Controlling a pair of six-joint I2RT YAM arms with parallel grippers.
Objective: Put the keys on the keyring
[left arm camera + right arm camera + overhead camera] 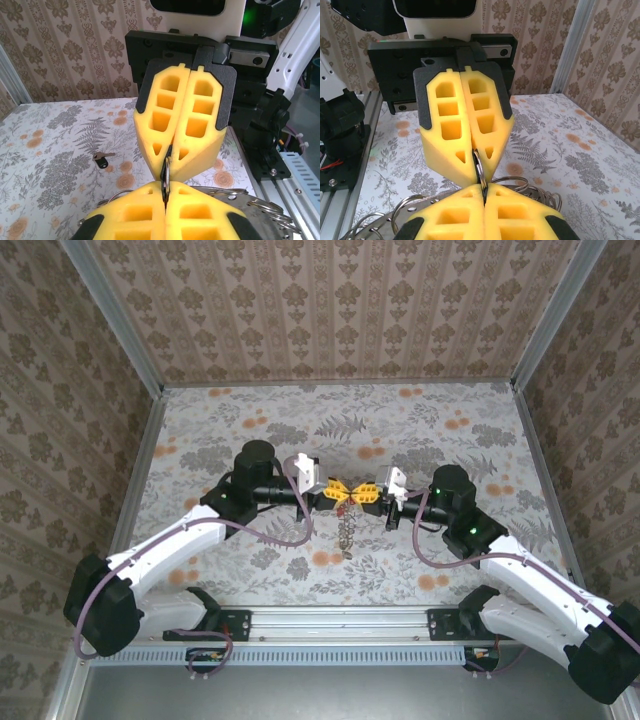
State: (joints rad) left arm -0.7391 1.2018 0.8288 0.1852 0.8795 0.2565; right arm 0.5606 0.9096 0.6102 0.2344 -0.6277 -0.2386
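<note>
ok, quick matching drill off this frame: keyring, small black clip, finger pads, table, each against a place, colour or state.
Things:
1. keyring
2. small black clip
3. finger pads
4. table

Place, colour or state:
a. yellow
b. pinched edge-on between left gripper and right gripper
c. floral print
d. lying loose on the table

Pairs: 1-b, 2-d, 3-a, 4-c
</note>
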